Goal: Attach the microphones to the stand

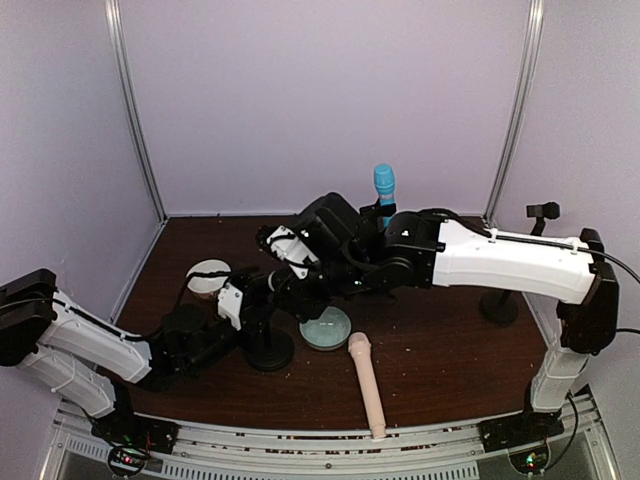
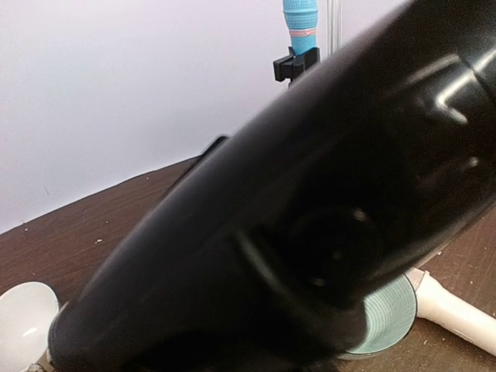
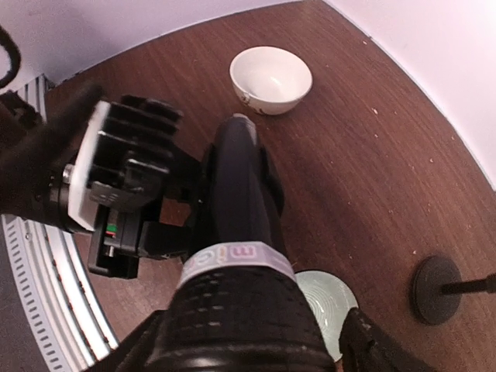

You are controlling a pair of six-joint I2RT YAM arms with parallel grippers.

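The black microphone (image 3: 236, 209) has a lilac band and hangs tilted over the table. My right gripper (image 3: 244, 353) has a finger on each side of its mesh head and is opening. The handle points down towards my left gripper (image 1: 262, 290), which is beside it above a black stand base (image 1: 268, 352). The left wrist view is filled by a blurred black body (image 2: 310, 232), so the left fingers are hidden. The light blue microphone (image 1: 384, 188) stands clipped upright on a stand at the back. The pale pink-beige microphone (image 1: 366, 384) lies on the table in front.
A white bowl (image 1: 208, 277) sits at the left. A pale green bowl (image 1: 326, 329) sits under the arms. A second stand with a round base (image 1: 498, 307) and an empty clip (image 1: 543, 211) stands at the right. The walls are close behind.
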